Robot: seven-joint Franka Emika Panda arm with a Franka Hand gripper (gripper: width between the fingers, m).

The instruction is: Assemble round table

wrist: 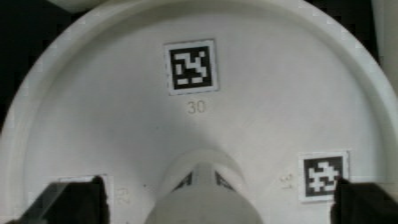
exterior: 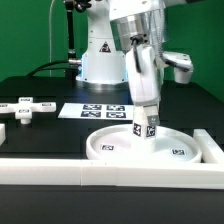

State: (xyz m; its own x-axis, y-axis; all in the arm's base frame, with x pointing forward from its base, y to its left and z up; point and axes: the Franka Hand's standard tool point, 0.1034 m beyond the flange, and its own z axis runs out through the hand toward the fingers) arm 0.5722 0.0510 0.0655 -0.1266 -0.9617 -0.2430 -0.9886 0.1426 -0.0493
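End effector (exterior: 146, 106): open around post (exterior: 147, 128) | post: upright inside rimmed disc (exterior: 108, 147)

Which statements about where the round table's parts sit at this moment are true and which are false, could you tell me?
1. The gripper holds the post upright over the disc. False: it is open around the post, not holding it.
2. The cross-shaped piece lies inside the disc. False: it lies on the dark table toward the exterior view's left, well apart from the disc.
3. The marker board lies flat on the table between the disc and the robot's base. True.
4. The disc stands on its edge. False: it lies flat with its rim up, its tags facing upward.
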